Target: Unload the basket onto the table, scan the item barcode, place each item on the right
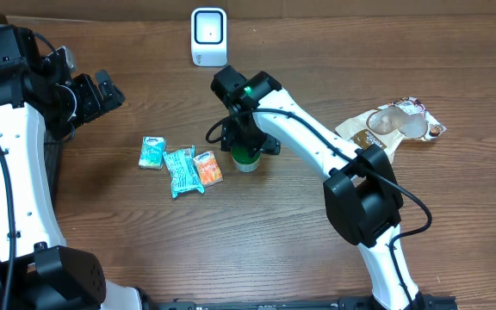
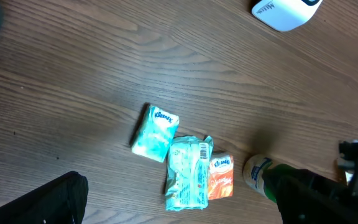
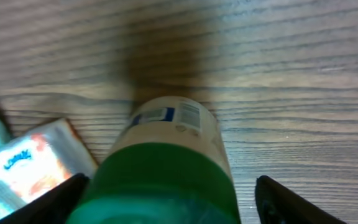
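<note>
**Hidden or unclear**
- Bottle point(image 1: 247, 159): from overhead mostly covered by the right gripper point(image 1: 246, 145); only a green and pale edge shows. In the right wrist view its lower end is cut off by the frame edge.
- Left gripper point(image 1: 110, 93): in its own wrist view only two dark fingers show, at 7 and 5 o'clock of the frame.
- Clear bag point(image 1: 394, 125): its contents are too crumpled to make out.

**Items**
- Bottle, the item to scan: a round cylinder with a smooth green part and a white labelled end. A printed barcode shows at 12 o'clock on the label in the right wrist view. It is near the table point(image 1: 317, 52) centre.
- Right gripper: fingers spread wide, one on each side of the bottle. The 3 o'clock finger point(image 3: 291, 202) stands apart from it, and contact on the other side cannot be told.
- Left gripper: at 10 o'clock of the table, fingers spread wide, holding nothing.
- Scanner point(image 1: 208, 36): a white rounded block of glossy plastic, at 12 o'clock of the table.
- Three soft tissue packs at 9 o'clock of the bottle: teal pack point(image 1: 151, 152), crinkled teal pack point(image 1: 182, 170) and orange pack point(image 1: 207, 168).
- Clear bag: at 3 o'clock of the table.
- Table: brown wood grain.
</note>
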`<state>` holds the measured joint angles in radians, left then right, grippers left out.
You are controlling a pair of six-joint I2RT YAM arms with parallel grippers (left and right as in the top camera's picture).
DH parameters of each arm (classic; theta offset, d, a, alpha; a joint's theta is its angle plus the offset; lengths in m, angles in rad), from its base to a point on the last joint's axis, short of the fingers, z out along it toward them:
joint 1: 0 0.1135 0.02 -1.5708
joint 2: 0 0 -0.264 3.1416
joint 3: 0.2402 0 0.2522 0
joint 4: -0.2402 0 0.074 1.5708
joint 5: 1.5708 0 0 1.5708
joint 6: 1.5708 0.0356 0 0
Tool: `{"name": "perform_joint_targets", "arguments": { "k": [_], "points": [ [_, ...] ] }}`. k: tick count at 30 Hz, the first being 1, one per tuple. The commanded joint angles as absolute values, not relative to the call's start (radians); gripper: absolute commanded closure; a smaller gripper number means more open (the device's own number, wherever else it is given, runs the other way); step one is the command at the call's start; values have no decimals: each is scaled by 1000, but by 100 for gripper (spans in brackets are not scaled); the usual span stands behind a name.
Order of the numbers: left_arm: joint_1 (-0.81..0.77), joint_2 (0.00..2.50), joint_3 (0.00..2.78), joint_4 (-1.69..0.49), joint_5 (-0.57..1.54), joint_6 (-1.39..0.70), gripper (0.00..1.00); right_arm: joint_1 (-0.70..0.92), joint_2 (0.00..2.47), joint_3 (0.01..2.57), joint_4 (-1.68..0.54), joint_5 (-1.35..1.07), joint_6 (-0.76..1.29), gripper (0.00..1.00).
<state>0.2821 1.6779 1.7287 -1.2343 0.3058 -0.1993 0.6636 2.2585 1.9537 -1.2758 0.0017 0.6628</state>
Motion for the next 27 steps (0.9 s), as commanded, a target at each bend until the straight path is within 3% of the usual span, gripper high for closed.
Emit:
{"name": "perform_joint_targets", "arguments": {
  "k": [1, 8, 15, 16, 20, 27],
  "points": [
    [280, 1681, 1731, -1234, 303, -187, 0, 668, 2256, 1932, -1278, 0, 677, 24],
    [280, 1681, 1731, -1234, 303, -187, 1, 652, 2255, 1932, -1293, 6, 611, 47],
    [280, 1681, 1731, -1234, 303, -187, 0, 622, 2254, 1934, -1308, 6, 588, 55],
    [280, 1681, 1731, -1234, 303, -187, 1, 618, 2252, 1942, -1314, 6, 564, 62],
    [280, 1681, 1731, -1234, 303, -187, 0, 609, 2246, 1988, -1345, 6, 451, 72],
    [280, 1681, 1731, -1234, 303, -187, 0, 608, 2231, 2101, -1379, 6, 137, 73]
  ]
}}
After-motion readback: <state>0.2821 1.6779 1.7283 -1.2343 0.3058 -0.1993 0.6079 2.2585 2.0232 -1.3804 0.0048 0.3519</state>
